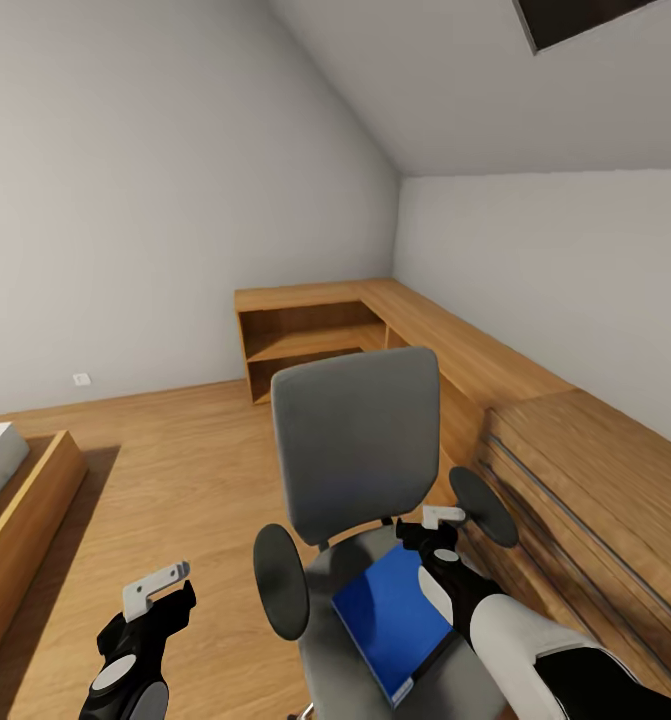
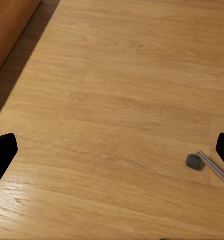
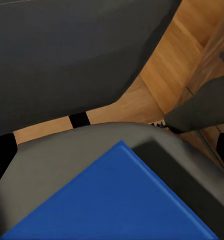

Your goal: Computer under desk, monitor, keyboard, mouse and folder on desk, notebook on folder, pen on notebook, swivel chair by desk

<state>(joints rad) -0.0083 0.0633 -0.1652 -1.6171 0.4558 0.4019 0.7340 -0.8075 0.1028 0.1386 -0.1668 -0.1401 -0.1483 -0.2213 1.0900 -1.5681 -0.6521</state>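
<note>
**Blue folder on chair seat, right gripper above it**

Blue folder (image 1: 392,623) lies flat on the grey seat of the swivel chair (image 1: 360,447), between its two armrests. Right gripper (image 1: 437,530) hovers over the folder's far edge, fingers spread wide, holding nothing. Left gripper (image 1: 162,589) hangs over the wooden floor (image 2: 117,90), fingers apart and empty. Low wooden shelving (image 1: 310,330) lines the walls behind the chair.
</note>
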